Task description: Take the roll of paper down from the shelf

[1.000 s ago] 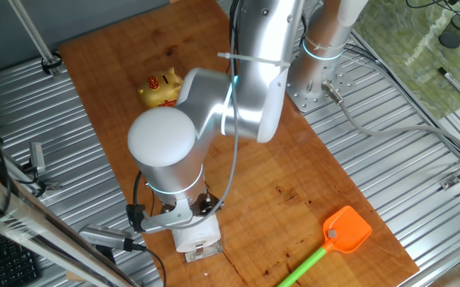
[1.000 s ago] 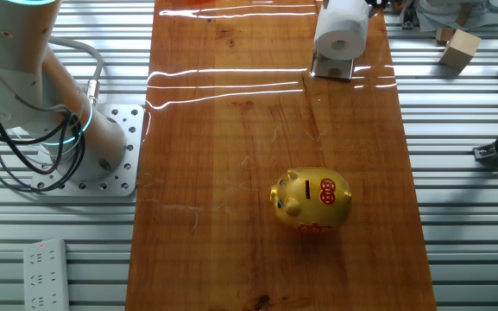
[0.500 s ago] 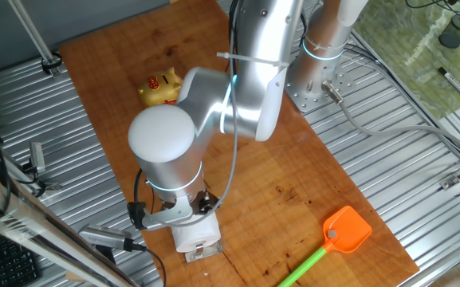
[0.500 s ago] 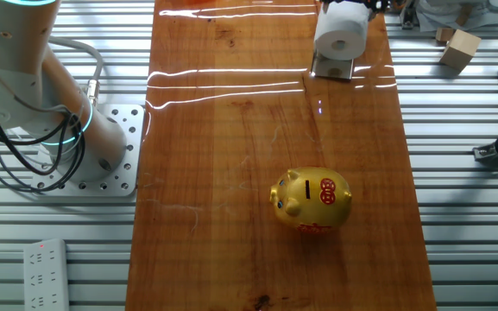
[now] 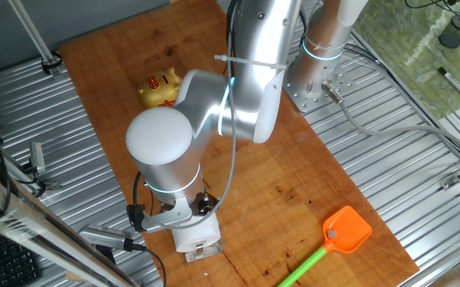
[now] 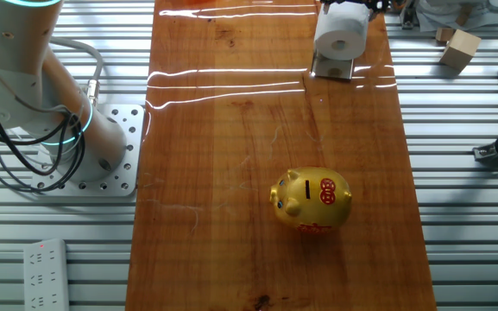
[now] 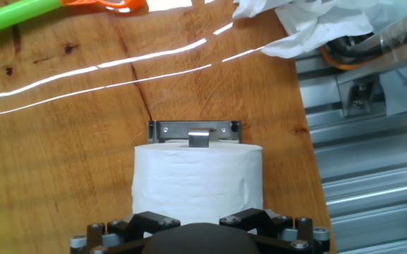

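Note:
The roll of paper (image 7: 197, 176), white, lies on its side on the shelf (image 7: 192, 129), a small silvery bracket at the wooden table's edge. In the hand view my gripper (image 7: 197, 220) is right over the roll, its two dark fingers (image 7: 150, 220) set against the roll's near side. It looks wide open. In one fixed view the arm hides most of the roll (image 5: 196, 236) and the shelf (image 5: 202, 253). In the other fixed view the roll (image 6: 341, 30) sits above the shelf (image 6: 333, 69) at the top edge.
A gold piggy bank (image 6: 312, 200) stands mid-table and also shows in one fixed view (image 5: 160, 89). An orange swatter (image 5: 345, 229) with a green handle lies near the roll. Crumpled white plastic (image 7: 309, 25) and metal slats lie past the table edge.
The arm has barely moved. The roll has not moved in the other fixed view.

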You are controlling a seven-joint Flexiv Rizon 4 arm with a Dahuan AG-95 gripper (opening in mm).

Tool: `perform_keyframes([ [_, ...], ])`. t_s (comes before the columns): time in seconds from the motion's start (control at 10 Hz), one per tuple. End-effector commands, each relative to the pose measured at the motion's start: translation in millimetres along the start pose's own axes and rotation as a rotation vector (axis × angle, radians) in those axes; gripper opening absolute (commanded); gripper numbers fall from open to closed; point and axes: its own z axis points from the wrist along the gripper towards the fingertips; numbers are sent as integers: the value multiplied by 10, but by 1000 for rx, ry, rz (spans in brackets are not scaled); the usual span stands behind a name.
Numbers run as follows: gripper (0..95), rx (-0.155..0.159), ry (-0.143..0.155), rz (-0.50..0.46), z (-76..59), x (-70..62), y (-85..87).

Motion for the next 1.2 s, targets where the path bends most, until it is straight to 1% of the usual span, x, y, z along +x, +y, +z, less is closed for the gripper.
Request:
perform_keyframes([
  [0.1,950,-2,4,3,7,-22,5],
  [0.4,950,-1,6,2,32,-51,12],
  [0.8,950,4,5,2,64,-26,40],
  [1.2,950,12,11,-5,87,-21,30],
])
